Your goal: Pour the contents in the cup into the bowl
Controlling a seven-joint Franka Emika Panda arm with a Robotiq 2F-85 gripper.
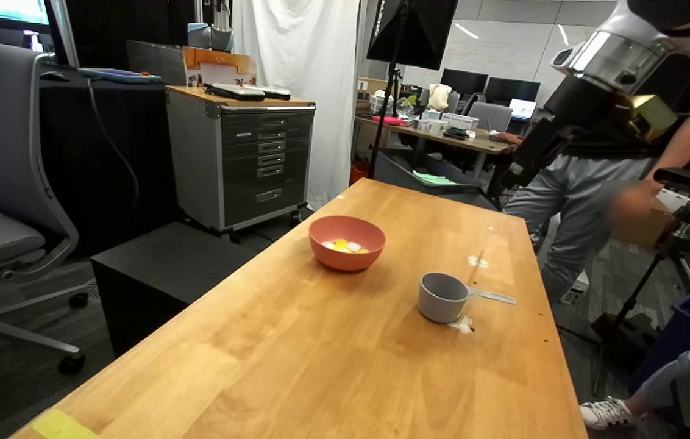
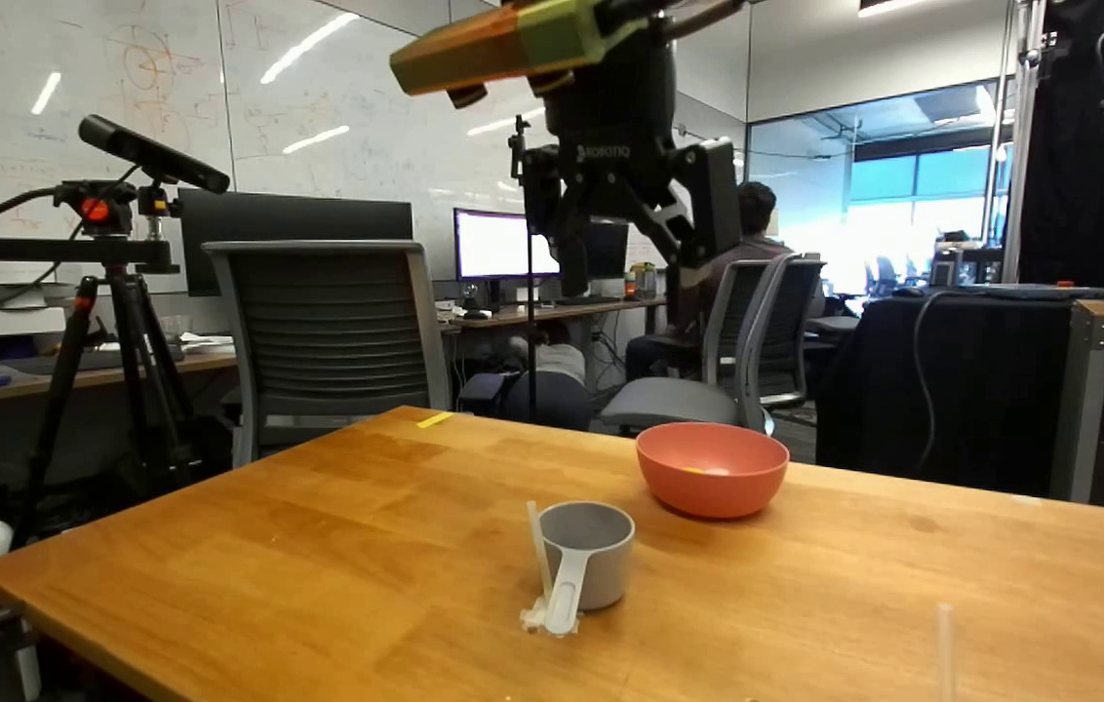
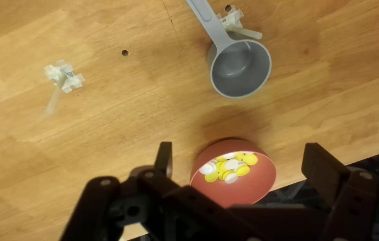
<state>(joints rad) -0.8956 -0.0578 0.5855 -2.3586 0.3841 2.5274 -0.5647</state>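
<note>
The grey cup (image 1: 442,302) stands upright on the table with its handle to one side. It also shows in an exterior view (image 2: 606,575) and in the wrist view (image 3: 239,72), where its inside looks empty. The pinkish-red bowl (image 1: 345,261) stands upright near a table edge, apart from the cup, and shows in an exterior view (image 2: 713,499) and the wrist view (image 3: 253,187). The contents, yellow and white round discs (image 3: 231,165), lie inside the bowl. My gripper (image 2: 638,268) is open and empty, high above the table; its fingers (image 3: 238,149) frame the bowl in the wrist view.
A translucent stick (image 3: 248,32) taped to the table stands beside the cup's handle. Another taped stick (image 3: 54,97) stands farther off. Yellow tape (image 2: 435,419) marks a table corner. A person (image 1: 589,201) stands beyond the table near the arm.
</note>
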